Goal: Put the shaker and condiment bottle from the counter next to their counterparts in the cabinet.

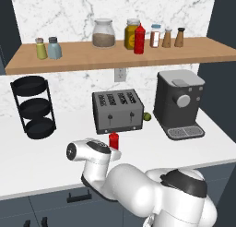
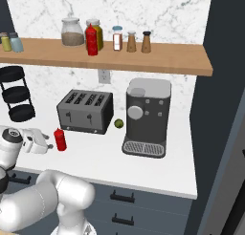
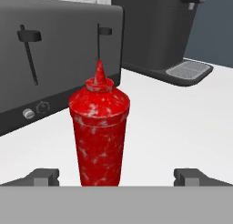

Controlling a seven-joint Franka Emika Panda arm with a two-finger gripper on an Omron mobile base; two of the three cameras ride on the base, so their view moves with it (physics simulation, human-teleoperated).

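The small red condiment bottle (image 1: 114, 140) (image 2: 60, 139) (image 3: 99, 132) stands upright on the white counter in front of the toaster. My gripper (image 1: 115, 154) (image 2: 48, 147) (image 3: 117, 177) is open and level with the bottle's base, the fingertips still just short of it, not touching it. The pale blue-grey shaker (image 1: 54, 48) (image 2: 16, 42) stands on the wooden shelf board (image 1: 115, 59) (image 2: 158, 57) at its left end, right beside the yellow-green shaker (image 1: 41, 48) (image 2: 5, 41). The taller red bottle (image 1: 139, 38) (image 2: 91, 39) stands mid-shelf.
A grey toaster (image 1: 117, 110) stands just behind the bottle, with a coffee machine (image 1: 179, 104) to its right and a lime (image 1: 146, 116) between them. A black three-tier rack (image 1: 33, 108) is at the left. Jars and brown spice shakers (image 1: 167, 38) crowd the shelf around the tall red bottle.
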